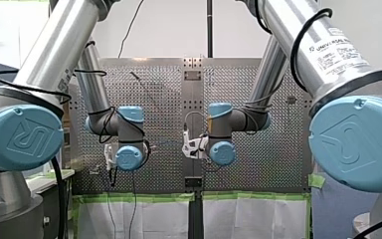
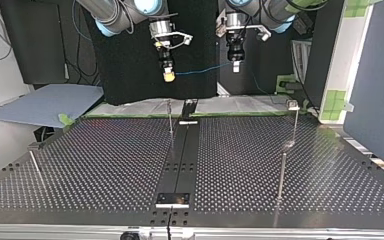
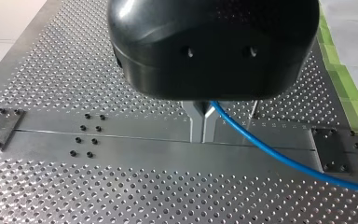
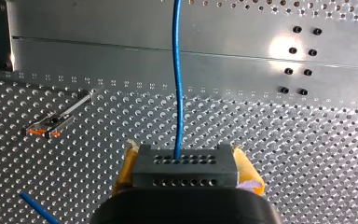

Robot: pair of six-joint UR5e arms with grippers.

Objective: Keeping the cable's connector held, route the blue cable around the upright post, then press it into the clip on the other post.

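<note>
Both hanging up high: right gripper [image 4: 186,167] clamped on the black blocky connector [image 4: 185,175], left gripper [image 3: 203,122] pinching the thin blue cable [image 3: 279,156].

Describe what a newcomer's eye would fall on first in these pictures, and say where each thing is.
A thin blue cable catches the eye first, stretched in the air between the two grippers above the perforated metal table. My right gripper, with yellow pads, clamps the black connector block at the cable's end; my left gripper, black with metal fingers, pinches the cable further along.
</note>
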